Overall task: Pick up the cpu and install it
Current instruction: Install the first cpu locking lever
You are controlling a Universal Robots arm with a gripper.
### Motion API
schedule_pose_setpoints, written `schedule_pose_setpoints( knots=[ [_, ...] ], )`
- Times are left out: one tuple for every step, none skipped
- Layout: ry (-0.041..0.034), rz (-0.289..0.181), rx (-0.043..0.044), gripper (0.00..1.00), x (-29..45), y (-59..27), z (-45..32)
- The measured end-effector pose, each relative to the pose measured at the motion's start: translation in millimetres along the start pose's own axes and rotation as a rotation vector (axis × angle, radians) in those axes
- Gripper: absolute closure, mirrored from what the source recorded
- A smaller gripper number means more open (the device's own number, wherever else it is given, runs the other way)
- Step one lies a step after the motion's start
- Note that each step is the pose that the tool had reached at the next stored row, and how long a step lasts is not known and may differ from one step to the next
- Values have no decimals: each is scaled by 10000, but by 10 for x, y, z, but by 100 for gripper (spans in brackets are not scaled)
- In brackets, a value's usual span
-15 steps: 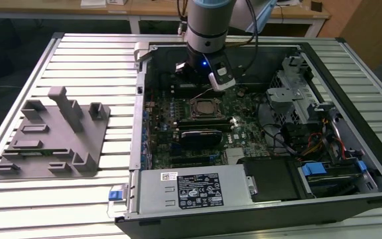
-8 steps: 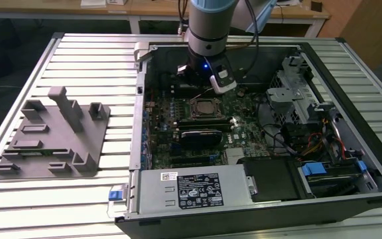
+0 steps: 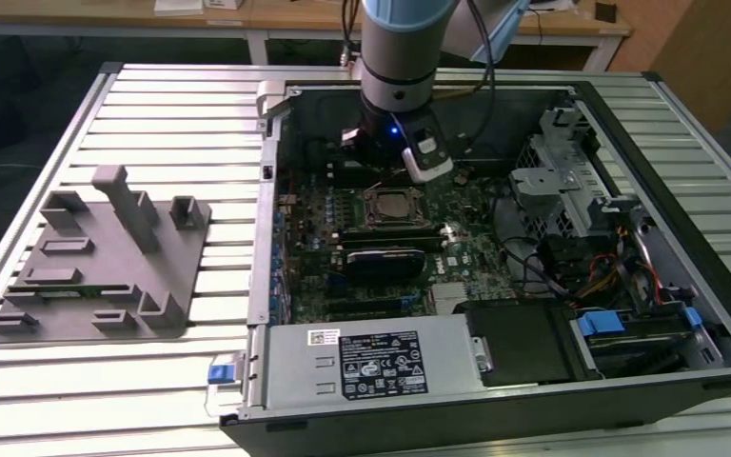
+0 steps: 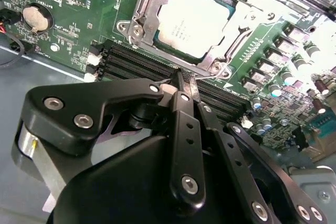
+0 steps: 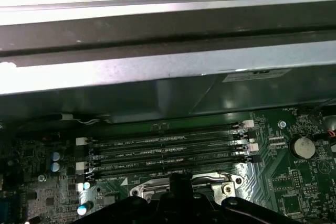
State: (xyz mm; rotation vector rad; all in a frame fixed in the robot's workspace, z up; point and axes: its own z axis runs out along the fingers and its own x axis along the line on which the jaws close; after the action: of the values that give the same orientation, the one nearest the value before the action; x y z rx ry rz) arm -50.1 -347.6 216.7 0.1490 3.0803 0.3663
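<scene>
The cpu (image 4: 193, 22) lies seated in the socket frame (image 4: 137, 17), unclamped. The hand (image 4: 181, 80), fingers closed together and empty, hovers just beside the frame's edge. Risk: a descending fingertip could strike the frame or nudge the chip askew.

- The cpu (image 4: 191, 22) lies partly under the socket frame (image 4: 137, 18).
- The gripper (image 4: 181, 83) covers part of the memory slots (image 4: 131, 65).
- The arm (image 3: 398, 57) is cut off above.
</scene>
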Motion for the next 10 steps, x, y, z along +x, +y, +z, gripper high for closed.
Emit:
schedule_pose_setpoints(
  knots=[
    [-7,3,0,89,-2,0,4],
    [-14,7,-1,89,-4,0,9],
    [-19,11,0,89,-5,0,13],
    [-24,16,0,89,-7,2,17],
    [-27,18,-1,89,-11,4,22],
    [-28,20,-2,89,-14,8,26],
    [-28,20,-2,89,-18,13,29],
    [-28,20,-2,89,-23,19,32],
    [-28,21,-2,89,-30,25,35],
    [-28,21,-1,89,-37,29,37]
  ],
)
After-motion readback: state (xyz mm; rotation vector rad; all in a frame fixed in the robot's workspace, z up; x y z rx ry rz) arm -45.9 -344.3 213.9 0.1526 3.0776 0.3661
